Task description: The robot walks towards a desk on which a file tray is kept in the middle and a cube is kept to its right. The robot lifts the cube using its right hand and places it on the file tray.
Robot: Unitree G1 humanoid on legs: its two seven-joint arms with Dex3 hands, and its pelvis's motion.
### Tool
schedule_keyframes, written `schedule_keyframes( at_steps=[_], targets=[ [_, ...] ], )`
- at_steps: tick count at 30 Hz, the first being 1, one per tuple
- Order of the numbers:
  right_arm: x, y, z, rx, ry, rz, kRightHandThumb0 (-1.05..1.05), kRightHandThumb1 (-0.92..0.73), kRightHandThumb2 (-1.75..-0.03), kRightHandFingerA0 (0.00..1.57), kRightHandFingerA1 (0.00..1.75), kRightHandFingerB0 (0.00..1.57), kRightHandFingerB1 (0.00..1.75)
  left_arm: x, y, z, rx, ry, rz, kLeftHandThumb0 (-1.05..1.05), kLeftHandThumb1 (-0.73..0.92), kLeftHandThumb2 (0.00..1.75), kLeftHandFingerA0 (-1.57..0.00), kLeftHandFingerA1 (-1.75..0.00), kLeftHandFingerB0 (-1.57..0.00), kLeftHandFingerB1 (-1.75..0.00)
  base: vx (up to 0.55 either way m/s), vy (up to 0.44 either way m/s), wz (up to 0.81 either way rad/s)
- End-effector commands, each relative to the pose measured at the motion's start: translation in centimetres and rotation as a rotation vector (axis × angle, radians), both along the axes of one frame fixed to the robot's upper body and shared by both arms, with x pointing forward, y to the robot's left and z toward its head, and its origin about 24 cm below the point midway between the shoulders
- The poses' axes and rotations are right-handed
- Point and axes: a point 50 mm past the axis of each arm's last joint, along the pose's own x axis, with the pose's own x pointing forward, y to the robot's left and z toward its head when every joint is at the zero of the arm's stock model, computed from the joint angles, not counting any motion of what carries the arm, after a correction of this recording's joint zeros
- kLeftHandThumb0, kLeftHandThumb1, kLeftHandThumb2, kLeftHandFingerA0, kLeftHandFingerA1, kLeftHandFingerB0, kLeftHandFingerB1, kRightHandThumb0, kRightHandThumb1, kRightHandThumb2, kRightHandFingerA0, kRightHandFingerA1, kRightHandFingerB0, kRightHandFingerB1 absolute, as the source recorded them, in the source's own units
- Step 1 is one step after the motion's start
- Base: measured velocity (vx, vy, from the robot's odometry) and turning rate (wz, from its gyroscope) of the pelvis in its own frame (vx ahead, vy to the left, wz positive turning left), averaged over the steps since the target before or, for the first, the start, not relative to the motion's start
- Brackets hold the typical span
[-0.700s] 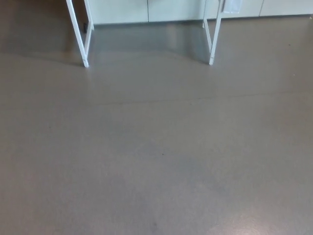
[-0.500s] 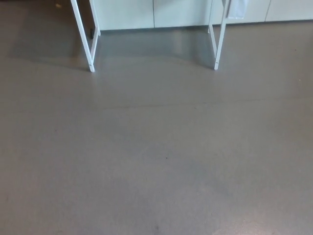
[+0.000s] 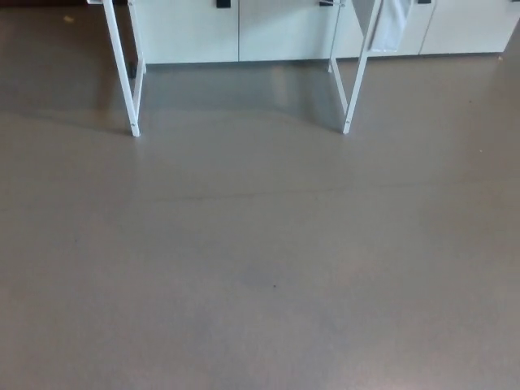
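Only the legs of the white, thin-framed desk (image 3: 121, 73) show, at the top of the view. Two slanted pairs stand well apart on the grey floor (image 3: 260, 268); its top is out of frame.

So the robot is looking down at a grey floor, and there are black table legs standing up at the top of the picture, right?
Not quite. The table legs are white, not black, as the head view shows. The rest is right: they stand at the top of the picture, on the grey floor.
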Motion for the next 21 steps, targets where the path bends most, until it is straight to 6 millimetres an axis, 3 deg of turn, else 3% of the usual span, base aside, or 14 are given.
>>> schedule_keyframes(
  at_steps=[1, 4, 5, 6, 7, 9, 10, 11, 14, 15, 16, 18, 20, 21],
  targets=[
    [0.6, -0.4, 0.5, -0.01, -0.014, 0.005, -0.76, -0.49, -0.85, 0.01, 0.18, 0.08, 0.19, -0.1, -0.1, -0.1, -0.005, 0.01, 0.006, -0.91, 0.66, 0.68, -0.05, -0.69, 0.0, -0.1, 0.08, -0.117, 0.09],
    [0.8, -0.4, 0.5, -0.009, -0.022, 0.006, -0.76, -0.49, -0.85, 0.01, 0.18, 0.08, 0.19, 0.3, 0.0, -0.1, -0.003, 0.002, 0.005, -0.91, 0.66, 0.68, -0.05, -0.69, 0.0, -0.1, 0.24, -0.213, 0.2],
    [1.0, -0.3, 0.4, -0.012, -0.031, 0.006, -0.75, -0.47, -0.82, 0.0, 0.19, 0.09, 0.18, 0.2, 0.0, -0.1, -0.014, -0.013, 0.017, -0.97, 0.51, 1.05, -0.01, -0.59, 0.0, -0.36, 0.29, -0.28, 0.3],
    [0.9, -0.3, 0.4, -0.006, -0.045, 0.002, -0.75, -0.47, -0.82, 0.0, 0.19, 0.09, 0.18, 0.3, 0.0, -0.1, -0.018, -0.02, 0.02, -0.97, 0.51, 1.05, -0.01, -0.59, 0.0, -0.36, 0.36, -0.303, 1.02],
    [0.9, -0.3, 0.4, -0.014, -0.039, 0.009, -0.78, -0.48, -0.83, 0.07, 0.37, 0.08, 0.15, 0.2, 0.0, -0.1, -0.018, -0.019, 0.02, -0.94, 0.64, 0.69, -0.03, -0.65, 0.0, -0.08, 0.26, -0.255, 0.27],
    [0.9, -0.3, 0.4, -0.008, -0.022, 0.014, -0.71, -0.49, -0.85, 0.11, 0.47, 0.02, 0.2, 0.2, 0.0, -0.2, -0.026, -0.023, 0.035, -0.95, 0.64, 0.68, -0.04, -0.68, 0.0, -0.07, 0.29, -0.245, 0.56],
    [0.9, -0.3, 0.4, -0.003, -0.037, 0.009, -0.74, -0.46, -0.82, 0.05, 0.45, 0.06, 0.15, 0.2, 0.0, -0.2, -0.016, -0.014, 0.03, -0.96, 0.65, 0.68, -0.06, -0.71, 0.0, -0.1, 0.31, -0.192, 0.27],
    [1.0, -0.2, 0.3, 0.013, -0.059, -0.02, -0.69, -0.47, -0.81, 0.1, 0.46, 0.03, 0.2, 0.5, 0.1, -0.2, -0.008, -0.017, 0.033, -0.91, 0.66, 0.69, -0.02, -0.64, 0.0, -0.07, 0.29, -0.152, 0.21],
    [1.3, -0.1, 0.2, 0.031, -0.082, -0.033, -0.68, -0.47, -0.81, 0.11, 0.45, 0.04, 0.22, 1.0, 0.3, -0.1, -0.001, -0.032, 0.032, -0.93, 0.67, 0.67, -0.03, -0.69, 0.0, -0.09, 0.31, -0.095, 0.05],
    [1.3, -0.1, 0.2, 0.03, -0.079, -0.024, -0.62, -0.61, -0.59, 0.25, 0.37, 0.05, 0.17, 1.1, 0.4, -0.1, -0.001, -0.034, 0.025, -0.92, 0.68, 0.68, -0.07, -0.73, 0.0, -0.1, 0.32, -0.039, -0.01],
    [1.3, -0.1, 0.2, 0.011, -0.058, -0.007, -0.74, -0.51, -0.85, 0.11, 0.45, 0.04, 0.23, 1.2, 0.4, 0.0, 0.0, -0.035, 0.016, -0.97, 0.54, 1.07, -0.02, -0.61, 0.0, -0.37, 0.31, -0.007, -0.06],
    [1.3, -0.1, 0.1, -0.019, -0.038, 0.008, -0.7, -0.47, -0.87, 0.02, 0.41, 0.02, 0.24, 1.3, 0.3, 0.0, 0.005, -0.038, 0.021, -0.96, 0.53, 1.06, -0.01, -0.61, 0.0, -0.36, 0.38, 0.064, -0.21],
    [1.3, -0.1, 0.3, -0.008, -0.037, 0.016, -0.82, -0.53, -0.87, 0.0, 0.13, 0.07, 0.15, 1.2, 0.4, 0.0, 0.01, -0.031, 0.024, -0.97, 0.52, 1.06, -0.01, -0.6, 0.0, -0.36, 0.47, 0.114, -0.29],
    [1.3, -0.1, 0.3, -0.025, -0.022, 0.033, -0.82, -0.53, -0.87, 0.0, 0.13, 0.07, 0.15, 1.2, 0.4, 0.0, 0.011, -0.029, 0.022, -0.97, 0.52, 1.06, -0.01, -0.6, 0.0, -0.36, 0.54, 0.158, -0.3]
  ],
)
